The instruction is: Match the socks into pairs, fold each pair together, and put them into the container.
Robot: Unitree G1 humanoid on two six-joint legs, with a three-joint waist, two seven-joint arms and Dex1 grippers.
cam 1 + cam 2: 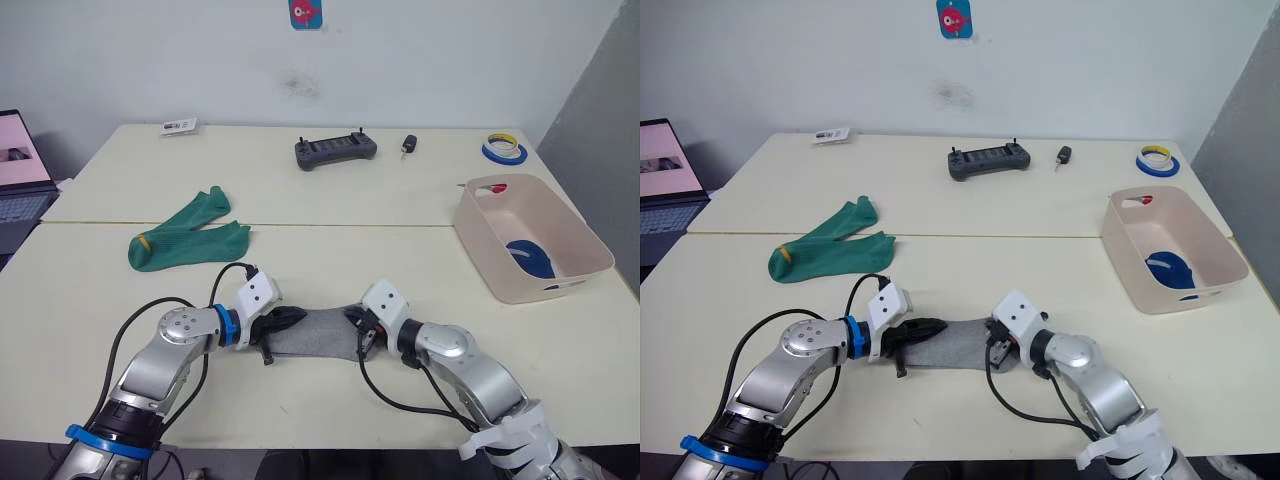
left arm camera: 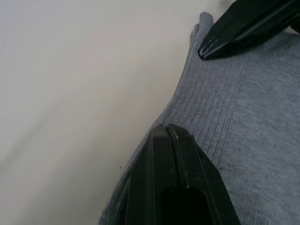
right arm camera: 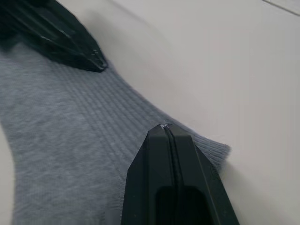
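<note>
A grey sock (image 1: 315,335) lies flat near the table's front edge, stretched between my two grippers. My left gripper (image 1: 293,318) is shut at the sock's left end, its fingertips (image 2: 166,129) pressed together on the ribbed fabric at the sock's edge. My right gripper (image 1: 356,323) is shut at the right end, its closed tips (image 3: 165,126) over the cuff. Two green socks (image 1: 185,240) with a yellow tip lie together at the left. The pale pink container (image 1: 488,262) stands at the right with a dark blue sock (image 1: 530,258) inside.
A dark controller (image 1: 336,150), a key fob (image 1: 409,145) and a roll of tape (image 1: 504,150) lie along the table's far side. A small card (image 1: 179,126) sits at the far left corner. An open laptop (image 1: 20,170) stands beyond the left edge.
</note>
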